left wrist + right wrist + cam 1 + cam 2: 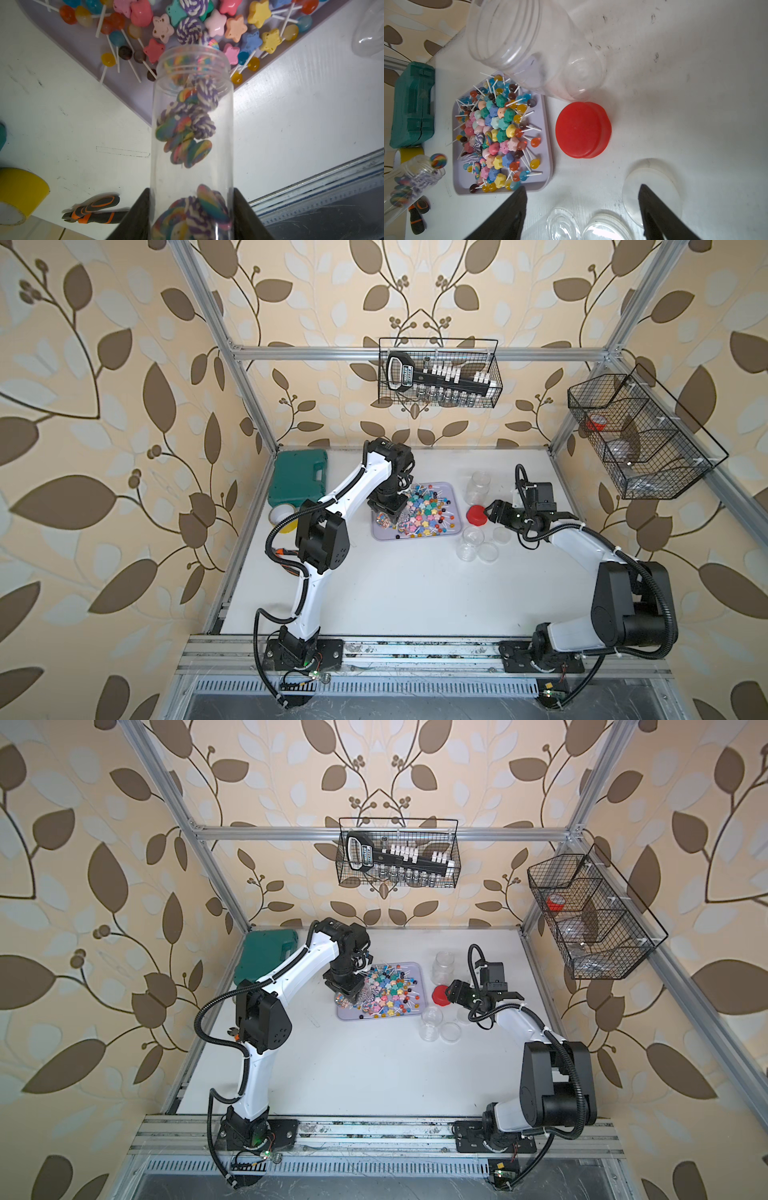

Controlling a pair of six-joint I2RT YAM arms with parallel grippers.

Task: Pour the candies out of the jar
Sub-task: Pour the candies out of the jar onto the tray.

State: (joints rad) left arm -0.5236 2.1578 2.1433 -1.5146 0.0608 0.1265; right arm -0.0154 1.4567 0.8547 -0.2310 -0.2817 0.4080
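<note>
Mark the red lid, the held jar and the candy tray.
red lid [579,129], right wrist view, on its flat top face.
jar [225,135], left wrist view, on its clear side wall.
tray [545,153], right wrist view, on bare floor near its edge.

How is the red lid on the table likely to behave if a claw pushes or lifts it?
The red lid lies flat on the table, so a push would probably slide it, not roll it. It looks like moulded plastic: likely stiff and light. Its smooth rounded edge may slip in a pinch.
</note>
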